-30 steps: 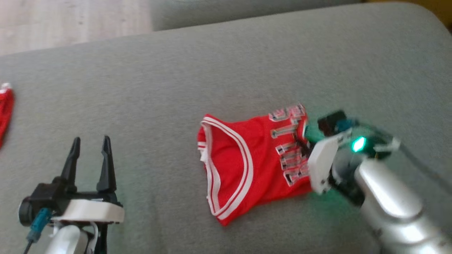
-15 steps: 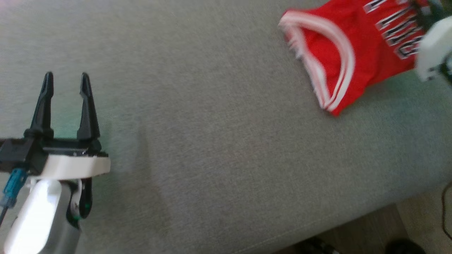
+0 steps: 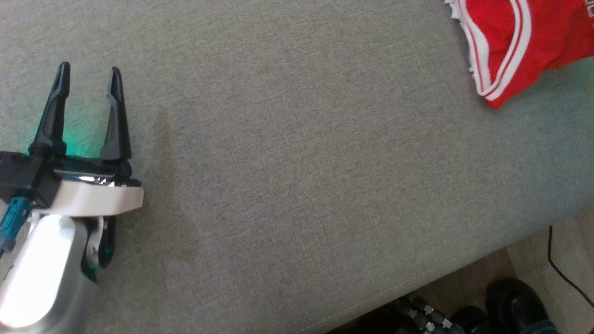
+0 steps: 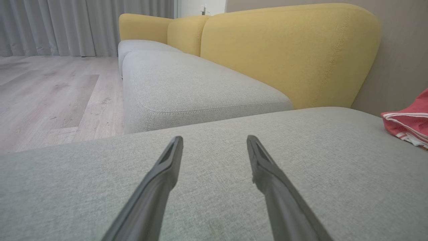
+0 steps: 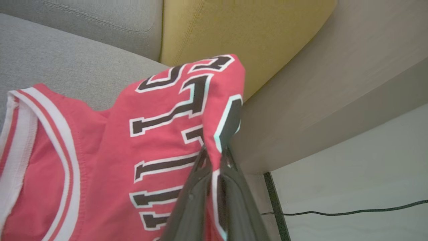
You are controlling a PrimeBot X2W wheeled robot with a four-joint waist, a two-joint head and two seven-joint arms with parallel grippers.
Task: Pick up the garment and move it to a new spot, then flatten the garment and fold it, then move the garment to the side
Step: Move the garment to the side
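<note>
The garment (image 3: 519, 41) is a red jersey with white trim and black lettering, lying at the top right of the head view on the grey sofa seat (image 3: 297, 162). In the right wrist view my right gripper (image 5: 215, 157) is shut on the lettered edge of the garment (image 5: 100, 160), which drapes left from the fingers. My left gripper (image 3: 88, 76) hovers open over the seat at the left, far from the garment, with nothing between its fingers (image 4: 160, 177). In the left wrist view a corner of the garment (image 4: 409, 124) shows at the far right.
The seat's front edge (image 3: 441, 283) runs diagonally at the lower right, with dark shoes (image 3: 515, 301) and a black cable (image 3: 566, 273) on the floor below. A yellow backrest (image 4: 287, 50) and another grey cushion (image 4: 187, 87) lie ahead of the left gripper.
The head camera has swung, so the garment now sits at the view's top right and the right arm has left the view. The grip on the jersey holds; the left gripper stays open.
</note>
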